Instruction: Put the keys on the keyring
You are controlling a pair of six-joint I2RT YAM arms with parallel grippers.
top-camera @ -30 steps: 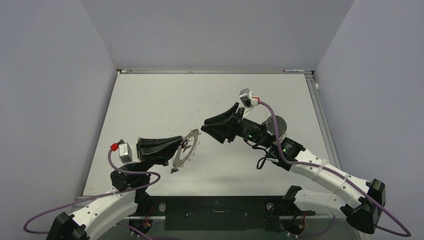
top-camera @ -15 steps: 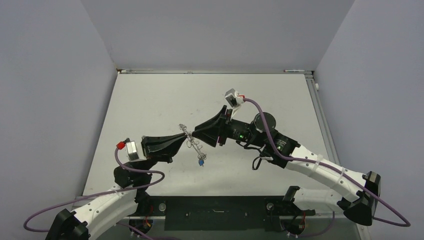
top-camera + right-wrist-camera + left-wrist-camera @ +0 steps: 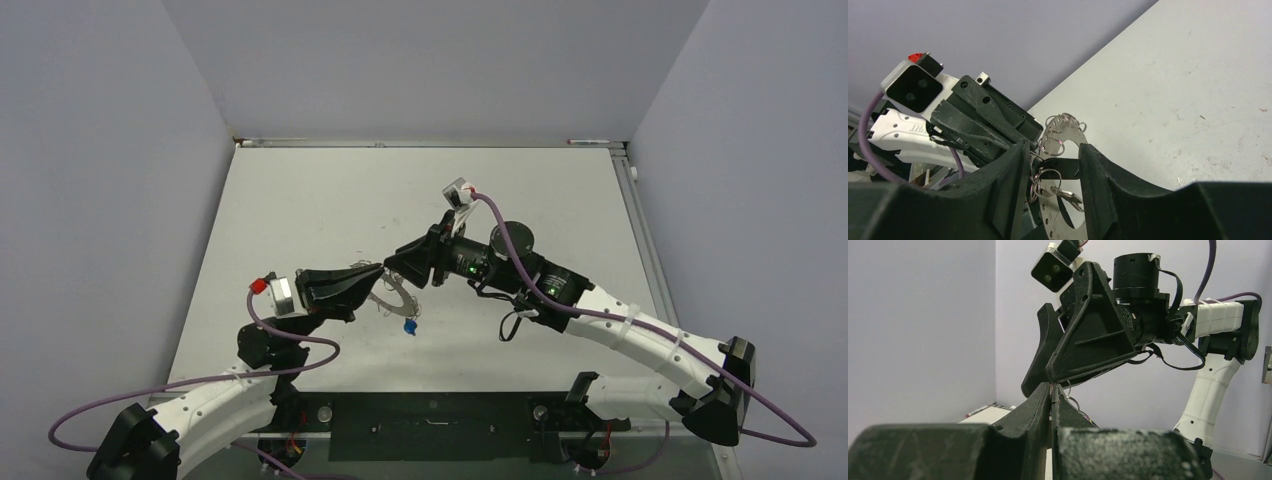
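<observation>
**Desk:** What has just changed?

**Photographer:** The two arms have closed up over the white worktop [image 3: 300, 200]. A second ago they were well apart, and the left hand [image 3: 374, 273] held the wide flat grey metal ring [image 3: 398, 297] steeply tilted to the overhead camera. Half a second ago the tips met at the ring. Now the right hand [image 3: 1052, 152], reaching in from 4 o'clock, straddles the rim. The ring lies flatter, just off the worktop's centre toward 7 o'clock.

**Desk:** And the hands themselves?

**Photographer:** The left is pressed together, pinching the ring at its 10 o'clock edge. The right's fingers stand partway apart with thin wire loops [image 3: 1054, 145] between them. A small black piece bridges that gap, with a silvery sliver beneath it. It is probably the tiny silver key with a black head [image 3: 1058, 166], but I cannot tell whether it is pinched.

**Desk:** What does that mean for the job?

**Photographer:** My reading is that the approach is over and the threading has begun. The key is at the loops but not visibly on one.

**Desk:** Anything else?

**Photographer:** The small blue tag [image 3: 408, 326] dangles at the ring's 5 o'clock, much as it did half a second ago.
</observation>
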